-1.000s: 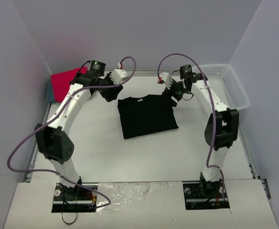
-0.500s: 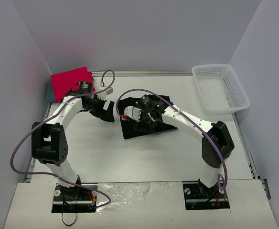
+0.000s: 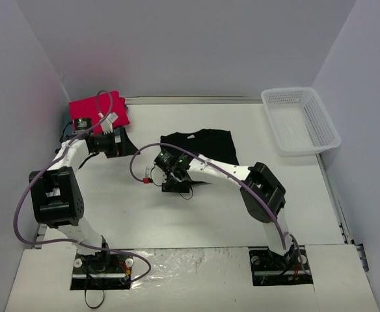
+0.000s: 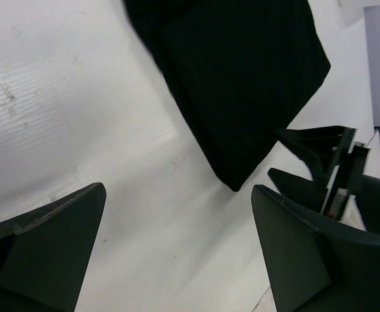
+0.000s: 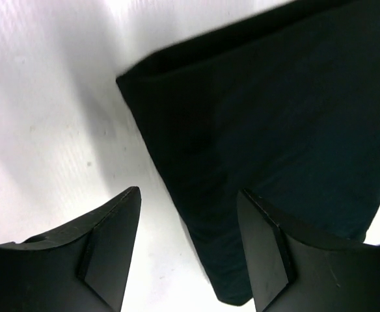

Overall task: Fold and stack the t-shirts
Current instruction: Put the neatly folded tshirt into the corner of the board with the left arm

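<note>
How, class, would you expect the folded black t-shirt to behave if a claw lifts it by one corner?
Probably floppy: the black t-shirt is soft cloth lying flat in layers, so a lifted corner would likely droop and unfold. Likely light, and it may slide on the smooth white table if pushed.

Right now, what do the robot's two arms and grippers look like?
The left arm and right arm have white tubular links with chunky black joint housings. A purple cable loops loosely along each. The left gripper and right gripper carry matte black, wedge-shaped fingers.
</note>
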`<control>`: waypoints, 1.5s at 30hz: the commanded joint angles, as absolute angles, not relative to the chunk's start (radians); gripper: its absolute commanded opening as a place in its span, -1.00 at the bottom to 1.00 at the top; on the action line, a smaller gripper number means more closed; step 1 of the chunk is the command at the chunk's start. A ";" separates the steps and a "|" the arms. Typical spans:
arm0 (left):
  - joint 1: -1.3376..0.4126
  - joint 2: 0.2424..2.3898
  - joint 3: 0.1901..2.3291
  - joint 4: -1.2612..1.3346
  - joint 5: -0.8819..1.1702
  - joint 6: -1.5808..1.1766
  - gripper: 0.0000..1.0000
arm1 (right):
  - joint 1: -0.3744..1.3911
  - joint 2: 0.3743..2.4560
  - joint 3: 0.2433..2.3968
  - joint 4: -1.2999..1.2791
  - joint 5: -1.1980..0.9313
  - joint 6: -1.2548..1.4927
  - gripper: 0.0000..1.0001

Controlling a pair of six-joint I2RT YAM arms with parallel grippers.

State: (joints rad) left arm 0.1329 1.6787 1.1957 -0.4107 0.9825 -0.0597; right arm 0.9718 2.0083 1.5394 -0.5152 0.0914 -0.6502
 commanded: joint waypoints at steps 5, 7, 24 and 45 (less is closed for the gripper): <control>0.136 1.608 1.174 -0.276 1.098 -0.173 0.89 | 1.042 2.141 1.678 -0.532 0.187 -0.624 0.14; 0.150 1.606 1.161 -0.252 1.103 -0.201 0.89 | 1.055 2.160 1.704 -0.534 0.190 -0.620 0.14; 0.193 1.586 1.074 -0.060 1.163 -0.393 0.89 | 1.062 2.292 1.772 -0.545 0.287 -0.618 -0.25; 0.101 1.833 1.109 -0.060 1.244 -0.647 0.89 | 1.037 2.313 1.989 -0.658 0.275 -0.595 -1.00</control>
